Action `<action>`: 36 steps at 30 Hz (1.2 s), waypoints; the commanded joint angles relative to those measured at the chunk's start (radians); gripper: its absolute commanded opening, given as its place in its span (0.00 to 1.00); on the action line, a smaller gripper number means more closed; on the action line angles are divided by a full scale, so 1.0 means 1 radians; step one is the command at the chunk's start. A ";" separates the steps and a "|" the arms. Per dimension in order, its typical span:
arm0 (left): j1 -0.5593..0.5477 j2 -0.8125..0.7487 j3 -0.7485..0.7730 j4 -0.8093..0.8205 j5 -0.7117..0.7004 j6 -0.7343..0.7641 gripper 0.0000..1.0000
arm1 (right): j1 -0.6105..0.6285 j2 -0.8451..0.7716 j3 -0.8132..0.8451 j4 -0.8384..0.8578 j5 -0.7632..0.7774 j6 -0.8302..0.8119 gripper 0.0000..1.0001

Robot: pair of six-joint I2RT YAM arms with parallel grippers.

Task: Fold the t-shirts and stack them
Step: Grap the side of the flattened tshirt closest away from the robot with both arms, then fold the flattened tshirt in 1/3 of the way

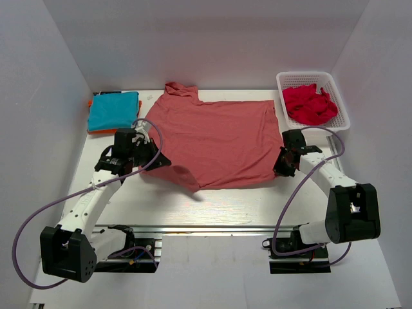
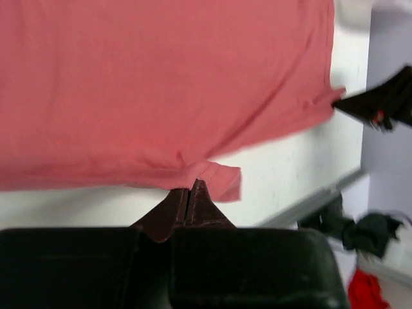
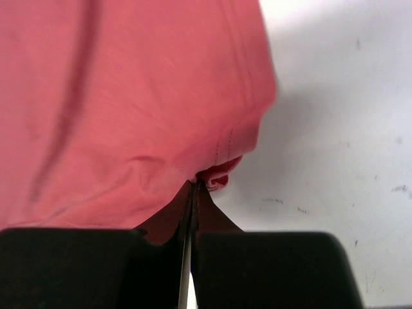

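Observation:
A salmon-red t-shirt (image 1: 215, 141) lies spread across the middle of the white table. My left gripper (image 1: 153, 159) is shut on its left edge, and the pinched hem shows in the left wrist view (image 2: 212, 177). My right gripper (image 1: 283, 161) is shut on its right edge, where the cloth bunches at the tips in the right wrist view (image 3: 215, 175). A folded teal t-shirt (image 1: 114, 110) lies on an orange one at the back left. Crumpled red shirts (image 1: 310, 105) fill a white basket (image 1: 338, 96) at the back right.
White walls close in the table on the left, back and right. The aluminium rail (image 1: 193, 228) with both arm bases runs along the near edge. Purple cables (image 1: 38, 219) loop beside each arm.

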 commanded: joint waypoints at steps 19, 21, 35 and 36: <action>0.013 0.280 0.181 0.586 -0.331 0.081 0.00 | -0.004 0.216 0.404 -0.004 0.121 -0.080 0.00; 0.013 0.326 0.225 0.616 -0.331 0.128 0.00 | -0.004 0.250 0.439 -0.028 0.139 -0.077 0.00; 0.022 0.628 0.448 0.688 -0.347 0.273 0.00 | -0.008 0.426 0.620 -0.095 0.221 -0.040 0.00; 0.022 0.647 0.475 0.679 -0.371 0.283 0.00 | -0.008 0.438 0.632 -0.092 0.231 -0.038 0.00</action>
